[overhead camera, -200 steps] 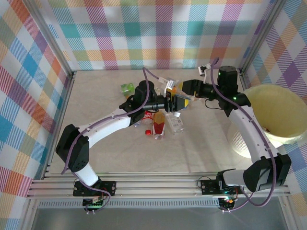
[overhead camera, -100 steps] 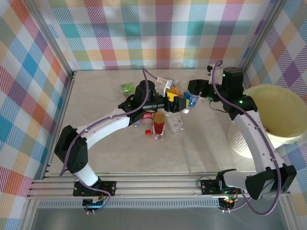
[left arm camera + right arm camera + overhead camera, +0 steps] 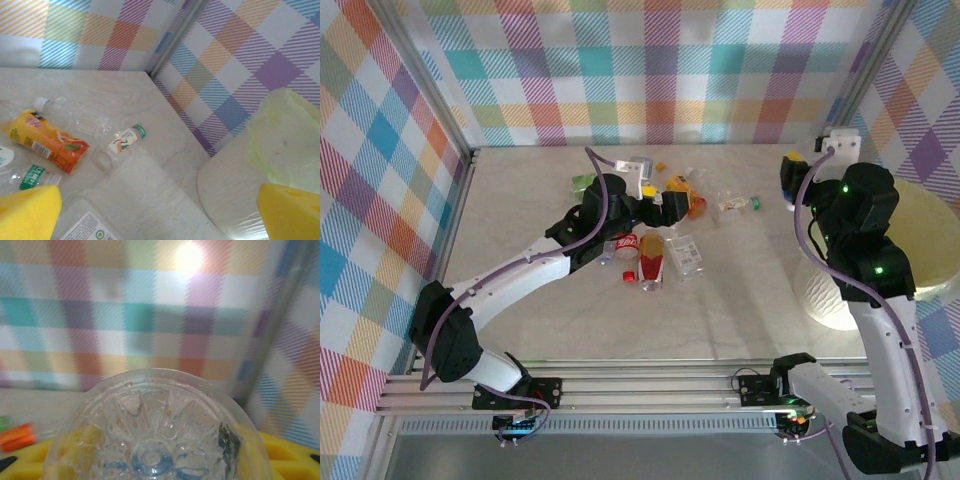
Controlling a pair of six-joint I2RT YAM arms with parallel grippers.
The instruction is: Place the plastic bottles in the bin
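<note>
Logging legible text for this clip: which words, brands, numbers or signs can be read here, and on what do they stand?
Nothing is sharp enough to quote.
Blurred: label print on the orange bottle.
Too small: label on the green-capped bottle.
Blurred: white characters on the green-labelled bottle.
Too small: white script on the red-labelled bottle.
No print: base of the clear bottle.

Right wrist cam: the clear bottle [image 3: 150, 440] is chopped off by the bottom edge, cap and label hidden, and it covers most of the yellow pads [image 3: 295, 455] of the right pincer [image 3: 150, 465]. From above, the bin [image 3: 935, 240] is partly behind the right arm [image 3: 870, 230] and clipped by the frame. On the left pincer [image 3: 160, 220] the pads [image 3: 27, 212] run off the bottom corners.
</note>
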